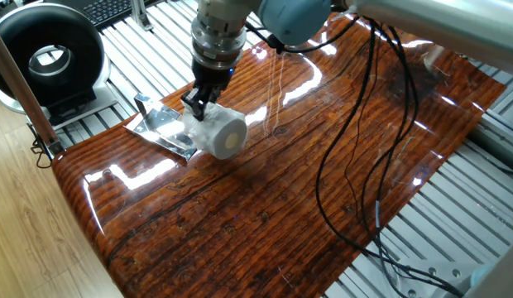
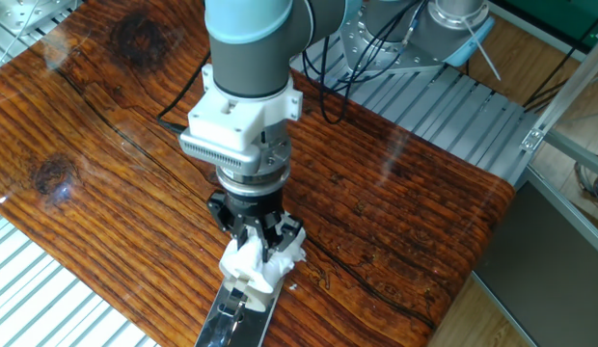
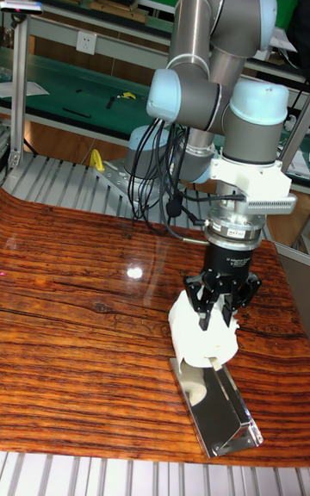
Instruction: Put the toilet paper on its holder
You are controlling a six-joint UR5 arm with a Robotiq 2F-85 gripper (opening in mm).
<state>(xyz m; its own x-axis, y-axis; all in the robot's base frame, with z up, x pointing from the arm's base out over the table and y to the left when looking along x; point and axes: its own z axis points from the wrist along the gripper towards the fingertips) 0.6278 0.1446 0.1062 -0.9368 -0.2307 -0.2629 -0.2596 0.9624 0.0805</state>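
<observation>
The roll (image 1: 217, 132) lies on its side, clamped between the fingers of the gripper (image 1: 198, 106), its flat end with the small hole facing away from the holder (image 1: 161, 126). In the tall fixed view the roll (image 3: 200, 331) sits at the far end of the shiny plate (image 3: 222, 409), the gripper (image 3: 217, 311) pressing into its soft top. In the other fixed view the paper (image 2: 253, 263) bulges around the fingers, just above the holder (image 2: 229, 316). The peg (image 1: 143, 106) runs along over the plate, its tip right at the roll, above the wooden table (image 1: 281, 182).

holder (image 2: 231, 318) cut off by bottom edge in the other fixed view; peg visible in front of toilet paper (image 2: 253, 262).
</observation>
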